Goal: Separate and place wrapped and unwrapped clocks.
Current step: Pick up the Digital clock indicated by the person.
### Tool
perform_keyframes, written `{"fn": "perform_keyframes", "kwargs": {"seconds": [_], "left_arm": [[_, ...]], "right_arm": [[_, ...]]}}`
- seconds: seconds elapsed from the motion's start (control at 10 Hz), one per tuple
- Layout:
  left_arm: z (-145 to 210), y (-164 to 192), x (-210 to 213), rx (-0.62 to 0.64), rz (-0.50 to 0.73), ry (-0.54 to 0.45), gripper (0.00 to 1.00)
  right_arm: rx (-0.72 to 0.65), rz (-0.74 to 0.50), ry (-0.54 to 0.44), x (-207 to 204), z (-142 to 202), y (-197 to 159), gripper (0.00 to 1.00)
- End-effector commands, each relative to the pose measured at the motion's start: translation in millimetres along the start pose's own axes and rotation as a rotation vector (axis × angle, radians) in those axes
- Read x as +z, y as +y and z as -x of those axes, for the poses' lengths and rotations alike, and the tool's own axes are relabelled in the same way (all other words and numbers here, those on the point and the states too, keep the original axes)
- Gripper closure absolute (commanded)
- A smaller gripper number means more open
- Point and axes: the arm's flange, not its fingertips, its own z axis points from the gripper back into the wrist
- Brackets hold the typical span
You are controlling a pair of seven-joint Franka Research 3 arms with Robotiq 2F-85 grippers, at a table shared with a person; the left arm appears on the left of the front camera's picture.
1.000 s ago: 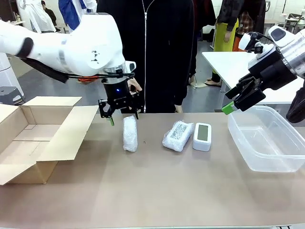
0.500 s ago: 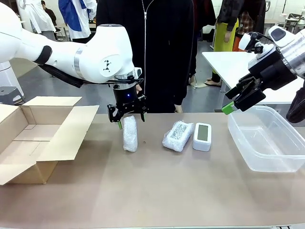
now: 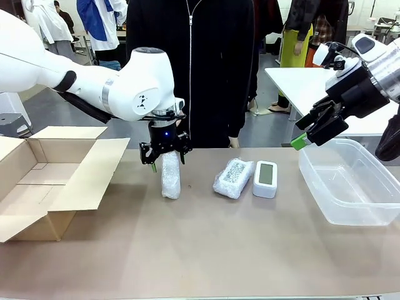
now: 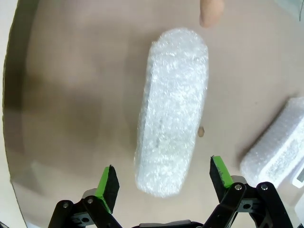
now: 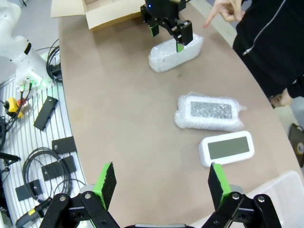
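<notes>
Bubble-wrapped, one bundle [image 3: 170, 178] lay on the table [image 3: 200, 250], the left gripper [image 3: 167, 161] spread open astride its far end. A second bundle [image 3: 233, 177] lay beside the bare clock [image 3: 265, 178]. The right gripper [image 3: 306, 136] hung open near the tub [image 3: 350, 212].

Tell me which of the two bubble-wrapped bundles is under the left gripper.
The long whitish bubble-wrap bundle nearer the cardboard box; the open left gripper stands over its far end. The other wrapped bundle lies beside the bare white clock.

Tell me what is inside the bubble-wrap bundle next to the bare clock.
Through the bundle a grey speckled rectangular panel shows. The rest of what is inside is too veiled to make out.
</notes>
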Motion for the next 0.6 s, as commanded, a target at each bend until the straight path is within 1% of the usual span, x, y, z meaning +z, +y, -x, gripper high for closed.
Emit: {"fn": "perform_keyframes", "kwargs": {"seconds": [0.0, 0.2, 0.5], "left_arm": [[-3.0, -7.3, -2.9, 0.004, -0.005, -0.061, 0.0], [-10.9, -9.8, -14.5, -0.035, -0.015, -0.049, 0.0], [-15.4, -13.1, -26.2, -0.046, -0.028, -0.02, 0.0]], "right_arm": [[0.002, -0.029, -0.025, -1.0, -1.3, -3.1, 0.0], [0.002, -0.029, -0.025, -1.0, -1.3, -3.1, 0.0], [0.002, -0.029, -0.025, -1.0, -1.3, -3.1, 0.0]]}}
